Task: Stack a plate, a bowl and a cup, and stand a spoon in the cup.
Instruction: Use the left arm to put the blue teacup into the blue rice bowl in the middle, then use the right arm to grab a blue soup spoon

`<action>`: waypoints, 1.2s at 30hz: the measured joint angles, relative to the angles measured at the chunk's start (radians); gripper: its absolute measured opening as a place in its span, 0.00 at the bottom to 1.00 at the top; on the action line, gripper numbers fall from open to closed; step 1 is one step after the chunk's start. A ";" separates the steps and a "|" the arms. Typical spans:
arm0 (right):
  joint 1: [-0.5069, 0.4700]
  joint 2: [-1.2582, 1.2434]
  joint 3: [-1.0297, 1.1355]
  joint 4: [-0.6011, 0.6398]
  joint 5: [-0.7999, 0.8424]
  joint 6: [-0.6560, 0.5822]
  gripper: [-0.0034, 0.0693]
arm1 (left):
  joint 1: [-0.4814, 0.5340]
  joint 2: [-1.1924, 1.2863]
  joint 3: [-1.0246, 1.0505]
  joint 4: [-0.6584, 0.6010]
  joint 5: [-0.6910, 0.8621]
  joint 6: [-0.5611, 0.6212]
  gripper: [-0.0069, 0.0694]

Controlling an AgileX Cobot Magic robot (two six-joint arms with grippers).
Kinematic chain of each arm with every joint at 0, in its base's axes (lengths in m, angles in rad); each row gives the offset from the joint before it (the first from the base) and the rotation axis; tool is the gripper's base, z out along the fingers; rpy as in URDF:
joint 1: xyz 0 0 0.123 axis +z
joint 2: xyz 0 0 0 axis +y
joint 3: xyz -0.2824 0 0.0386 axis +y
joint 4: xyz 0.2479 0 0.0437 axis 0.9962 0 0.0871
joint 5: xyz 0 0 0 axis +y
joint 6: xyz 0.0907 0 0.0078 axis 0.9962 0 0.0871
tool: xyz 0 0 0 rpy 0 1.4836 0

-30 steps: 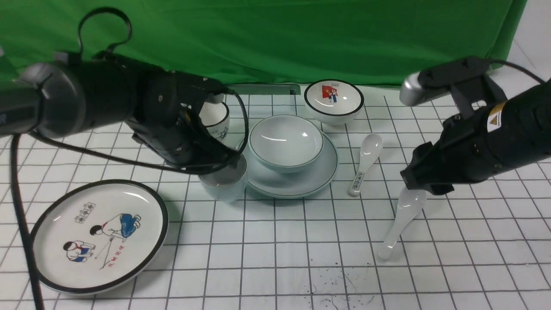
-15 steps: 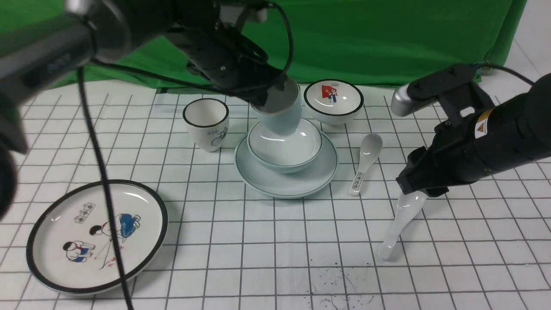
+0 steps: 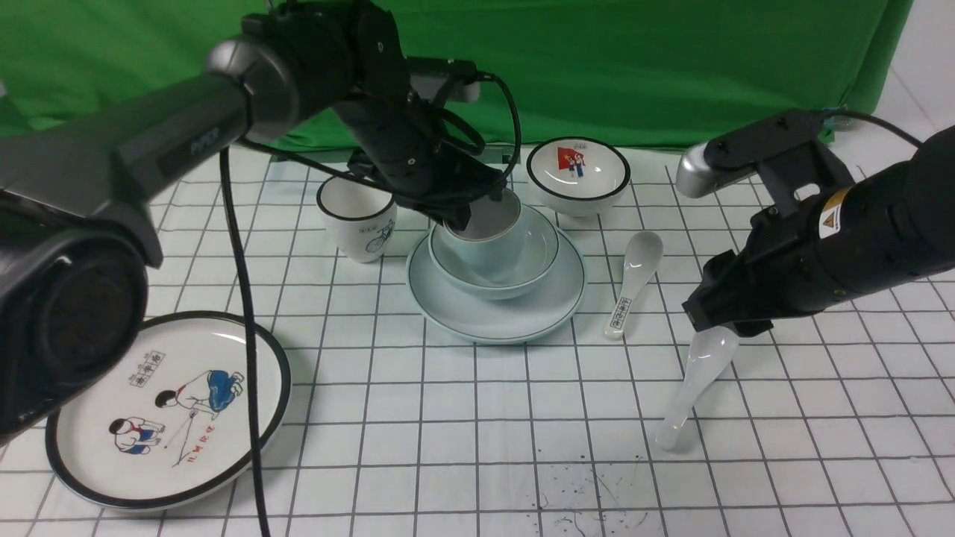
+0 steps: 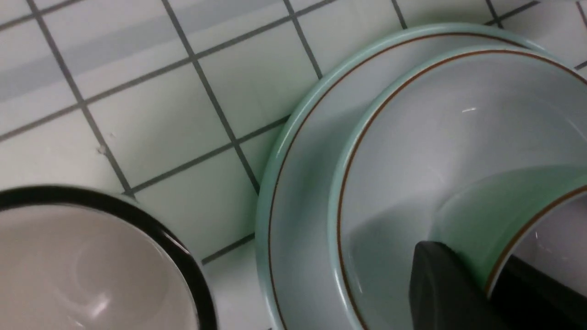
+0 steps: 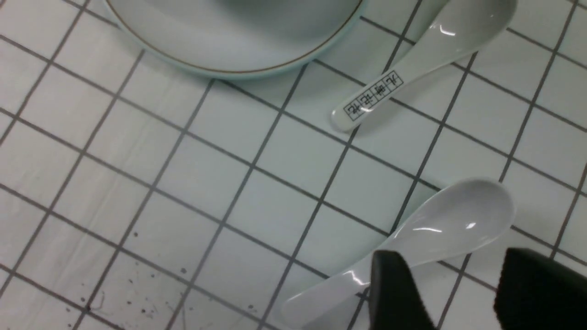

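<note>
Left gripper (image 4: pixel 493 286): clamped on the cup's rim, one finger inside and one outside the wall.
Cup (image 3: pixel 481 253): down inside the bowl, slightly tilted; whether it touches the bottom cannot be told.
Bowl (image 3: pixel 541 261): sits centred on the plate (image 3: pixel 515 317).
Right gripper (image 5: pixel 458 293): jaws wide apart, holding nothing, over the spoon.
Spoon (image 3: pixel 697 373): lies on the table (image 3: pixel 477 418), right of the plate; its scoop end is under the right gripper.
Marked spoon (image 3: pixel 634 287): between plate and spoon, apart from both.
Bicycle cup (image 3: pixel 358 216): upright, left of the bowl.
</note>
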 joint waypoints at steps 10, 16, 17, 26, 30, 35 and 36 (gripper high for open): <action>0.000 0.033 0.000 -0.001 -0.010 0.007 0.52 | 0.000 0.004 -0.001 -0.001 0.003 -0.006 0.44; 0.000 0.040 0.000 -0.002 0.035 -0.081 0.52 | 0.000 -0.073 -0.001 0.033 0.037 -0.006 0.64; 0.000 0.040 0.000 -0.003 0.054 -0.132 0.51 | 0.000 -0.098 -0.001 0.046 0.052 -0.007 0.65; 0.000 0.120 0.000 -0.017 0.153 -0.659 0.18 | 0.000 -0.464 0.047 0.030 0.253 0.018 0.42; 0.000 0.219 0.000 -0.141 0.096 -0.738 0.35 | 0.000 -0.728 0.273 -0.046 0.237 0.073 0.26; 0.000 0.306 0.000 -0.261 0.015 -0.766 0.64 | 0.000 -1.060 0.651 -0.009 0.106 0.085 0.16; 0.000 0.315 0.000 -0.263 0.003 -0.784 0.66 | 0.000 -1.107 0.711 0.005 0.075 0.087 0.16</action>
